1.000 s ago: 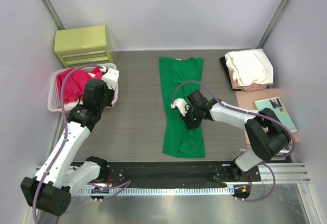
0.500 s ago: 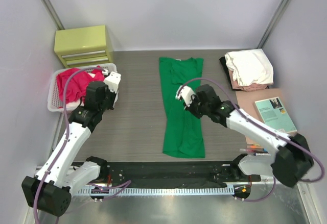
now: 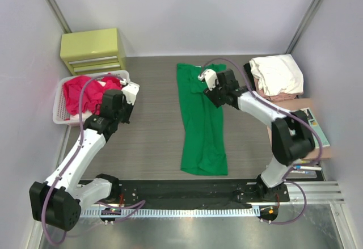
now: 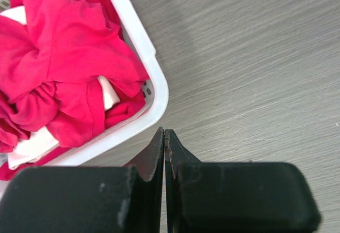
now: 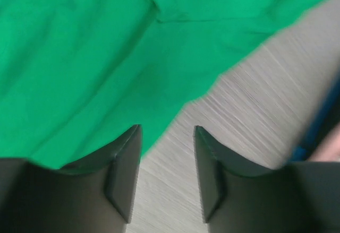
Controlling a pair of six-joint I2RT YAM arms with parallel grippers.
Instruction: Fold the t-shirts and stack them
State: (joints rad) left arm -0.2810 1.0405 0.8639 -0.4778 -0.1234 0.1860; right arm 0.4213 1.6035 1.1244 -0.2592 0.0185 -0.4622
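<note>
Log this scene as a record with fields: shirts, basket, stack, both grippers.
Laid out: bright green cloth t-shirt, folded into a long strip, lying flat
Basket: white slatted plastic basket holding crumpled red t-shirts
Stack: folded shirts, white on top, far right
Left gripper: shut, empty, beside the basket
Right gripper: open, above the green shirt's edge

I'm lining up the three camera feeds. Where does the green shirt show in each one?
Top camera: the green shirt lies lengthwise in the middle of the table.
Left wrist: just a sliver of it, in the top right corner.
Right wrist: the green shirt fills the upper left, above the right tool.
Shared landmark: the grey wood-grain table, in all three.
</note>
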